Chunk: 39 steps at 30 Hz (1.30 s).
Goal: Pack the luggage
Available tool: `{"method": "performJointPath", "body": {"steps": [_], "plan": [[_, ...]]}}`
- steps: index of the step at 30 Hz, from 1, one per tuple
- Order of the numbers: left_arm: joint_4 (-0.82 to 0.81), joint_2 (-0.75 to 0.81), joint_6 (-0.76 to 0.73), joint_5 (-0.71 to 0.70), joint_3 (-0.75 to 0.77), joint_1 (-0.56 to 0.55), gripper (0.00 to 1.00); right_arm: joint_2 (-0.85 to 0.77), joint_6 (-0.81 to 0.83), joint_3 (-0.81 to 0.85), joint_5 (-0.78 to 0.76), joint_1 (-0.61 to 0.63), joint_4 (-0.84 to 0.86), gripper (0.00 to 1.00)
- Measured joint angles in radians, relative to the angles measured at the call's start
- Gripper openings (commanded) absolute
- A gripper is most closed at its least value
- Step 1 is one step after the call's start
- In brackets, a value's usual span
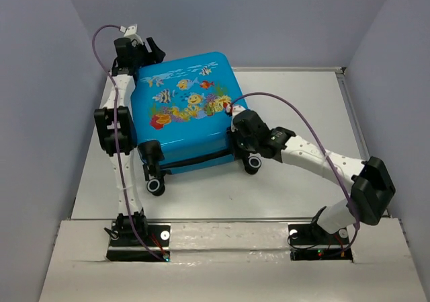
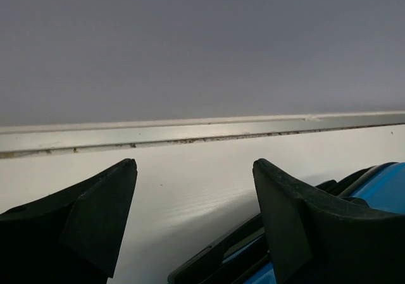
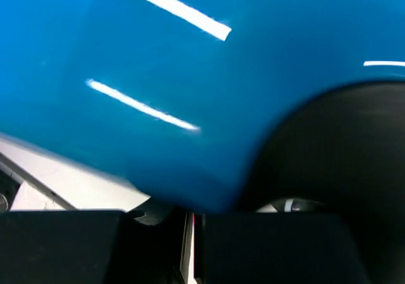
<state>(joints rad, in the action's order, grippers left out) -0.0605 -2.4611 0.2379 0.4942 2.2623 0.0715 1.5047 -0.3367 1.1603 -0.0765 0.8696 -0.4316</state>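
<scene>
On the white tabletop (image 1: pixel 295 181), closed and print-up: blue fish-print suitcase (image 1: pixel 185 107), wheels (image 1: pixel 156 186) toward the arm bases. At its far left corner, left jaws spread wide, empty. By the near right wheel (image 1: pixel 253 162), right jaws clenched beside the shell. Grey walls (image 1: pixel 40 80) close around.

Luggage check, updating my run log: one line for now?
luggage lid down | left gripper open, far-left corner | right gripper shut, near-right wheel

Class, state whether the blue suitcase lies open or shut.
Shut: the suitcase lies with its printed shell over the base; no lining shows. Zipped? Cannot tell.
</scene>
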Motion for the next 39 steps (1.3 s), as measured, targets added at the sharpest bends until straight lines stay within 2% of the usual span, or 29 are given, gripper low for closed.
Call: {"method": "performJointPath", "body": {"steps": [4,10,14,17,19,21,22,23,25,26,29,31,33,36,37,39], "plan": [[-0.092,0.146,0.026,-0.073,-0.243,0.003,0.86,-0.04,0.002,-0.018,0.035,-0.105,-0.017,0.07],[-0.275,0.545,0.104,-0.202,-0.802,0.003,0.84,-0.036,0.02,-0.012,0.123,-0.289,-0.033,0.07],[-0.34,0.783,0.153,-0.265,-1.062,-0.04,0.83,0.054,0.025,0.077,0.144,-0.371,-0.034,0.09],[-0.412,0.99,0.159,-0.359,-1.261,-0.115,0.82,0.154,0.027,0.187,0.166,-0.414,-0.041,0.12],[-0.393,1.139,0.199,-0.391,-1.389,-0.21,0.82,0.256,0.024,0.299,0.212,-0.432,-0.047,0.17],[-0.38,1.252,0.213,-0.407,-1.475,-0.313,0.82,0.328,0.018,0.388,0.257,-0.439,-0.069,0.23],[-0.361,1.324,0.223,-0.416,-1.521,-0.369,0.81,0.407,0.011,0.494,0.3,-0.447,-0.1,0.33],[-0.337,1.4,0.24,-0.423,-1.561,-0.408,0.82,0.478,-0.011,0.595,0.352,-0.458,-0.11,0.37],[-0.274,1.519,0.279,-0.43,-1.632,-0.439,0.82,0.586,-0.06,0.747,0.46,-0.463,-0.076,0.43],[-0.248,1.556,0.287,-0.429,-1.649,-0.442,0.82,0.631,-0.079,0.818,0.504,-0.46,-0.05,0.44],[-0.124,1.653,0.309,-0.447,-1.637,-0.447,0.87,0.62,-0.111,0.818,0.537,-0.45,-0.006,0.45],[0.026,1.649,0.297,-0.486,-1.548,-0.448,0.89,0.525,-0.111,0.711,0.519,-0.445,0.012,0.45],[0.124,1.597,0.277,-0.521,-1.432,-0.449,0.9,0.391,-0.109,0.58,0.492,-0.443,0.026,0.5],[0.195,1.444,0.235,-0.563,-1.199,-0.43,0.9,0.114,-0.102,0.281,0.462,-0.433,0.105,0.68],[0.204,1.399,0.223,-0.568,-1.142,-0.412,0.9,0.04,-0.104,0.219,0.46,-0.43,0.108,0.81],[0.23,1.331,0.203,-0.545,-1.039,-0.341,0.91,-0.097,-0.079,0.091,0.476,-0.401,0.154,0.91]]}}
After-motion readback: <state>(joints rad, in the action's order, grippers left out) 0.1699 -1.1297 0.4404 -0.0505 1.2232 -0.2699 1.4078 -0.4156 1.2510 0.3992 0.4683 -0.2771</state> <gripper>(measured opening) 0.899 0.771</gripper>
